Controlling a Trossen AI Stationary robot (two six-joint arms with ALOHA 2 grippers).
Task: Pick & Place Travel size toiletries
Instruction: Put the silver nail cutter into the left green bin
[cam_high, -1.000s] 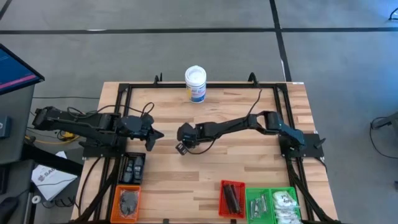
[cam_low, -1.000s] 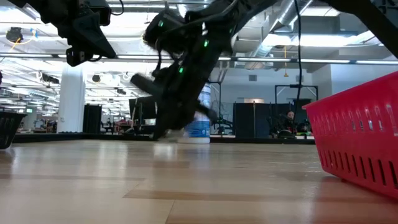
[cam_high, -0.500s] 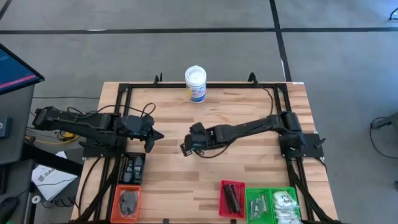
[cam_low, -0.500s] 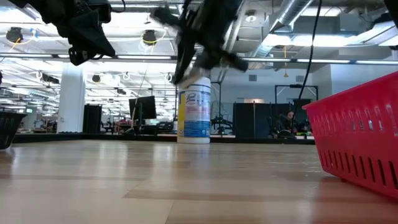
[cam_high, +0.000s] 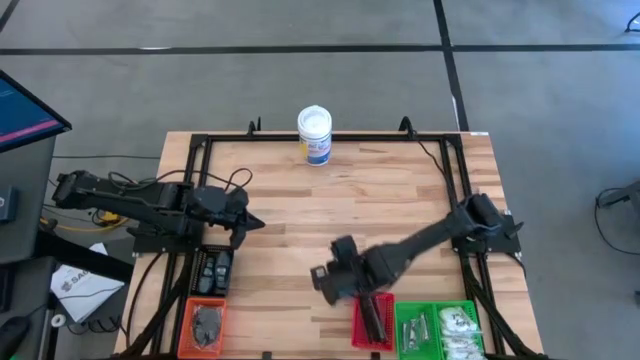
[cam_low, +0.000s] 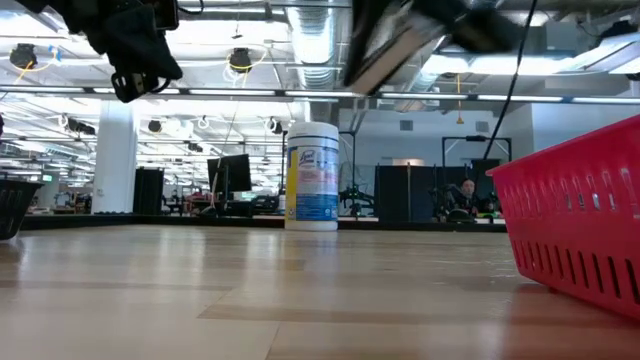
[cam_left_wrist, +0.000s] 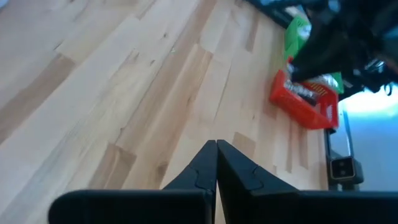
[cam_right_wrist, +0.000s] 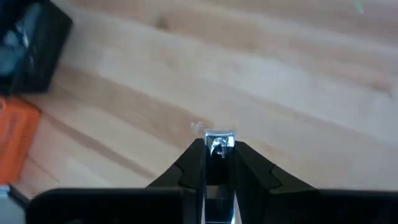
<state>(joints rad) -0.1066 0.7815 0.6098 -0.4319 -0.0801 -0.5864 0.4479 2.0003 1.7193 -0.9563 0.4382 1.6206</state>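
Small silvery toiletry piece (cam_right_wrist: 219, 144), seemingly light, stiff and slippery, pinched at its tip by right gripper (cam_right_wrist: 219, 151); left gripper (cam_left_wrist: 216, 163) clenched empty.

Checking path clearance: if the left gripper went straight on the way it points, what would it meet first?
Bare table, probably; the left gripper, shut and empty, points across it roughly toward the red tray, though depth is unclear.

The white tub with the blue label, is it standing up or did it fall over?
Standing up. In the low view the white tub stands straight on the table, and from above its round lid faces the camera.
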